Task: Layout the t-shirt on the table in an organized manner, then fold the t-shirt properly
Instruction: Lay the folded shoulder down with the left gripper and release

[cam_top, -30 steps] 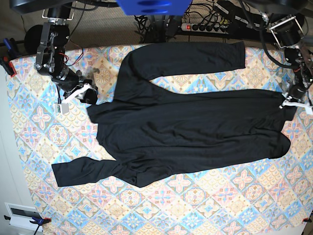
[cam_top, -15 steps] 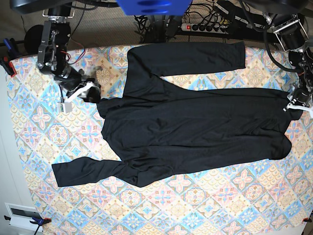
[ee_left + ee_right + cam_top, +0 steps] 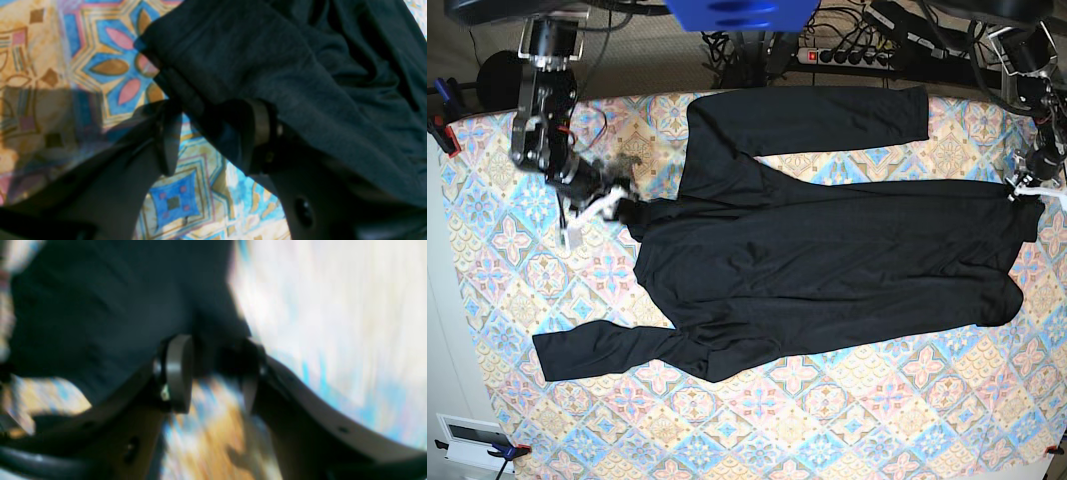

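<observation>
The table [image 3: 847, 430], cloth-covered in pastel diamond tiles w/ floral medallions, fills most of the base view. Spread across its middle lies the t-shirt [image 3: 827, 265], plain black, long-sleeved, body running left to right. One sleeve stretches along the far edge, the other trails toward the near-left corner. Fabric is rumpled near the collar end and at the lower hem.

In the base view's left, the right gripper [image 3: 607, 203] sits at the shirt's collar-side edge. Right wrist view, heavily motion-blurred, shows its jaws standing apart w/ black cloth [image 3: 110, 300] lying just beyond the fingertips [image 3: 178, 373]; whether any fabric is pinched can't be told.

At the base view's right, the left gripper [image 3: 1027, 188] is at the shirt's hem corner. Left wrist view shows its jaws parted, one finger [image 3: 168, 140] over bare tablecloth [image 3: 110, 70], the other over the shirt [image 3: 273, 66]. Cloth lies beneath that finger, not clamped between the two.

In the base view's lower-left corner: a power strip [image 3: 852, 55] and cables.
</observation>
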### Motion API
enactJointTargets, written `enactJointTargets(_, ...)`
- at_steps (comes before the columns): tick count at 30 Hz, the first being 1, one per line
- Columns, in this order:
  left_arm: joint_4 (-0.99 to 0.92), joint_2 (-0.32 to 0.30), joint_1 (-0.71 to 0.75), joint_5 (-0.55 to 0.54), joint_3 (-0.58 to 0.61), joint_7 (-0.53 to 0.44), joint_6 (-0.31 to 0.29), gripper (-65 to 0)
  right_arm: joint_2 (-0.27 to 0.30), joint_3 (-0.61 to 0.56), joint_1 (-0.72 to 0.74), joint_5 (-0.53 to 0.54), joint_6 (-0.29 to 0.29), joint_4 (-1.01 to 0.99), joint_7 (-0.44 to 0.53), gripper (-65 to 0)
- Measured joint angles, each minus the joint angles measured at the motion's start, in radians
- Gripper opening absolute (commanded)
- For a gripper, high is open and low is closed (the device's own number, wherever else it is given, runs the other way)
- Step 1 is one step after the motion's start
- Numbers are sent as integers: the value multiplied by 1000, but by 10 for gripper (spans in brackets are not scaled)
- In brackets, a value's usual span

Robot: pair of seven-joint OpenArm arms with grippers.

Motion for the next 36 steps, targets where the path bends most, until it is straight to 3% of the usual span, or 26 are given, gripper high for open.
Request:
enactJointTargets(6,1,3,5,-3,0,-8,2,-365,-1,1,-27,-20,-8,-64,-29,-415)
enactJointTargets(23,2,14,2,-3,-2,-15,2,-365,3,-2,-3,17,11,-151,19,-417)
enactJointTargets(30,3,14,2,-3,-2,-16,2,-365,2,-91,12,14,8,-151,39,-418)
enactJointTargets(32,3,14,1,-3,-2,-16,2,-365,3,-95,44,11,7,-156,-3,-443)
enactJointTargets(36,3,16,-1,-1,-2,-16,6,-365,-1,-102,124,-11,-2,-166,-6,-580)
